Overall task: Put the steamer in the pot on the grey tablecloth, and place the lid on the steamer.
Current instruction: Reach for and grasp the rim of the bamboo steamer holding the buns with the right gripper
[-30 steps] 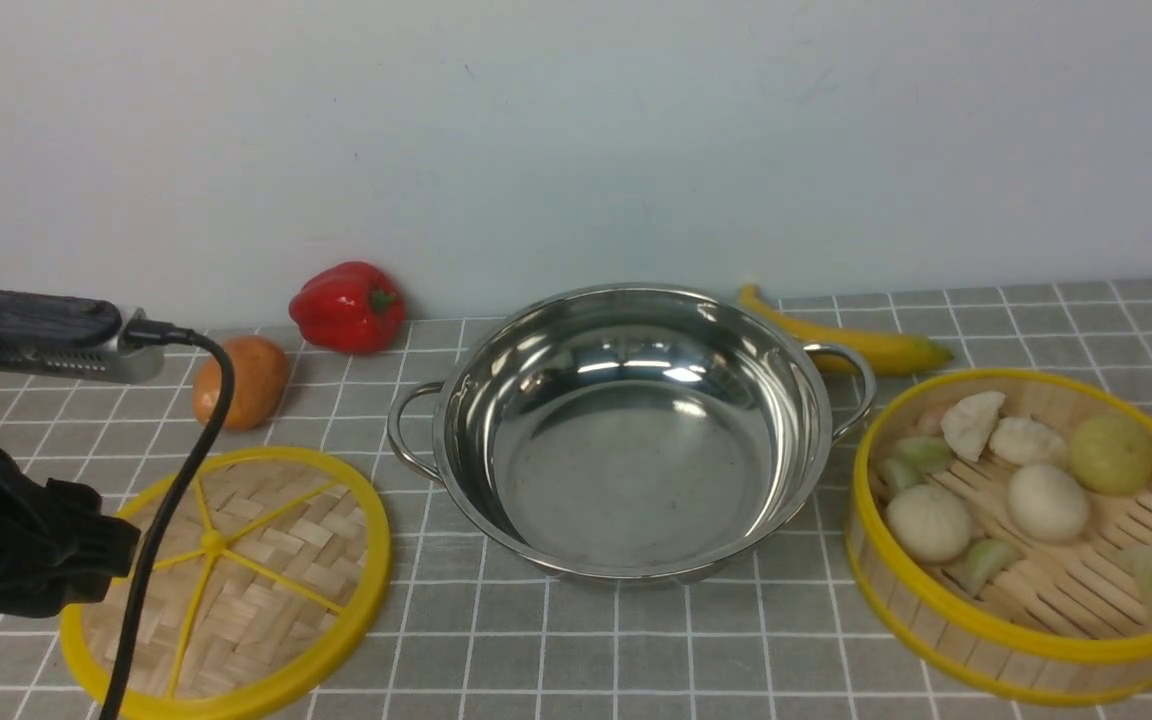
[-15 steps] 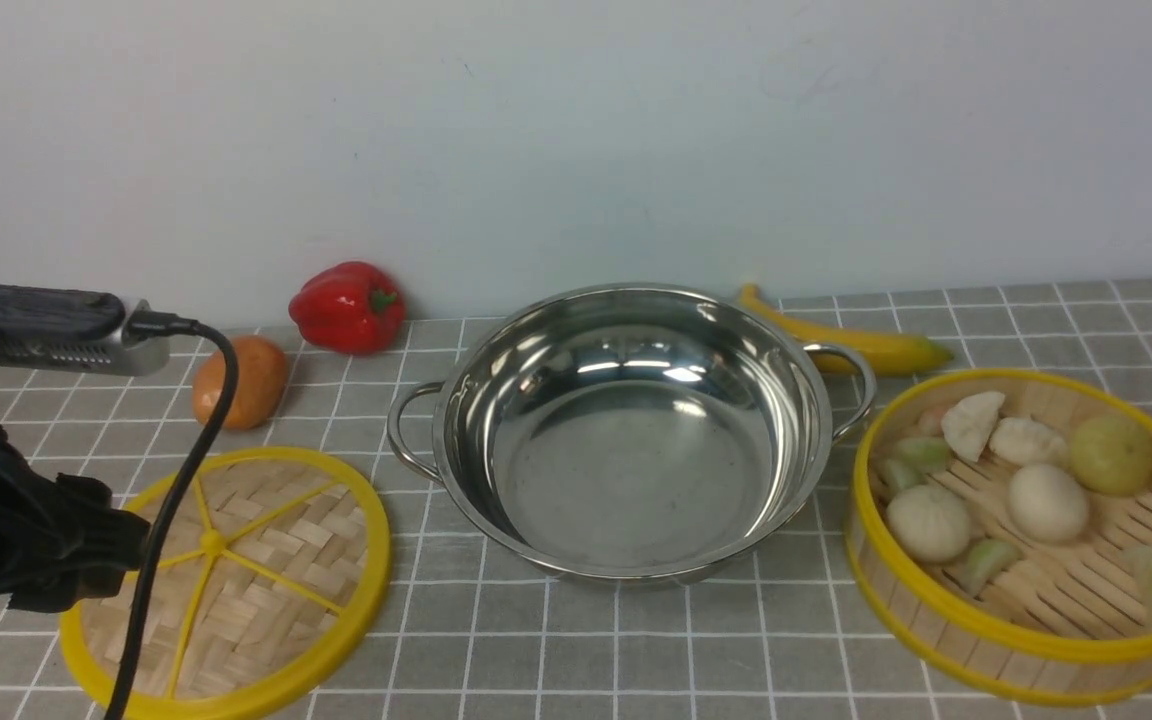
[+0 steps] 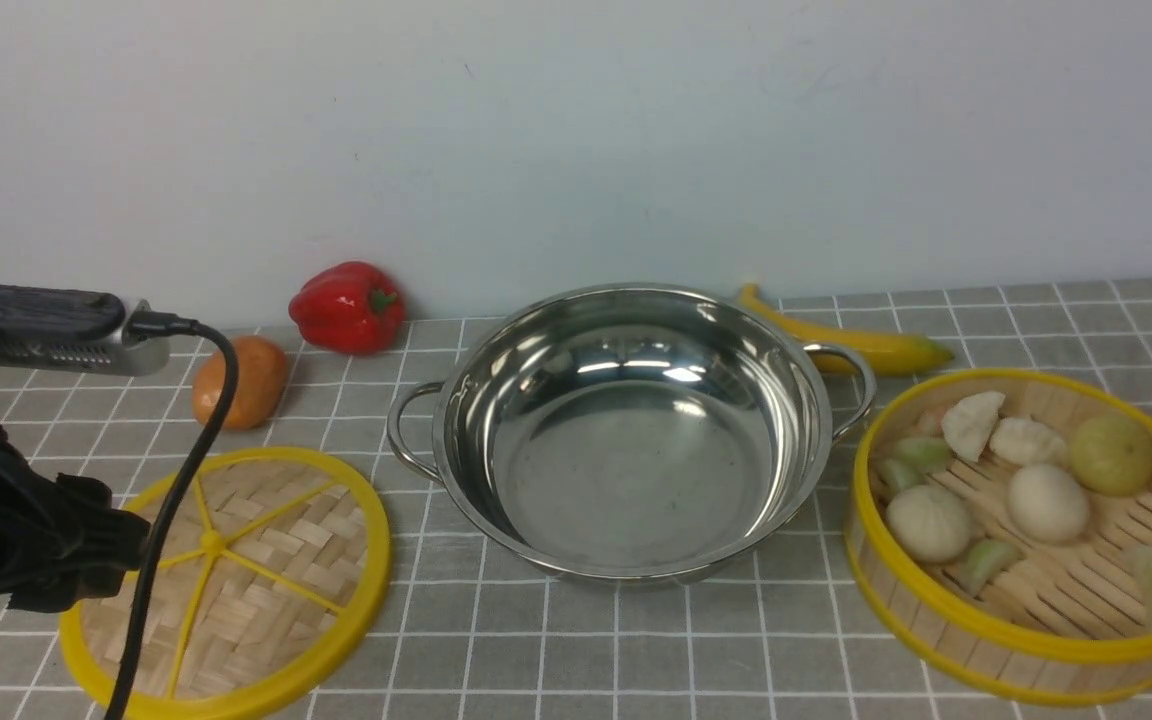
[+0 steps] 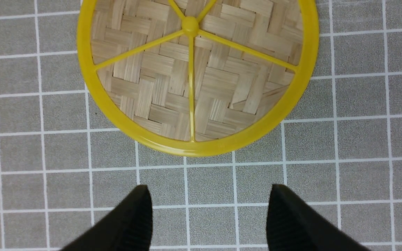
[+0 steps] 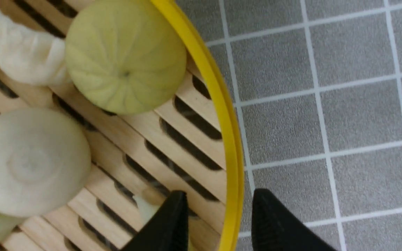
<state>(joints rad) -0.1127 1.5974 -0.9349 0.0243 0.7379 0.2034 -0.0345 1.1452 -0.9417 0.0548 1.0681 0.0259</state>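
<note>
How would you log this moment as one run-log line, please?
left hand: open, over grey tablecloth near lid | right hand: open, straddling rim of steamer | pot: empty

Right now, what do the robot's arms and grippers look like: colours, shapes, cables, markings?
The left gripper and the right gripper each have two matte black fingers tapering to rounded tips, finely ribbed on the inner faces. The left arm is black and bulky, carrying a silver-grey vented camera module with a black cable plugged into it. No markings are visible.
</note>
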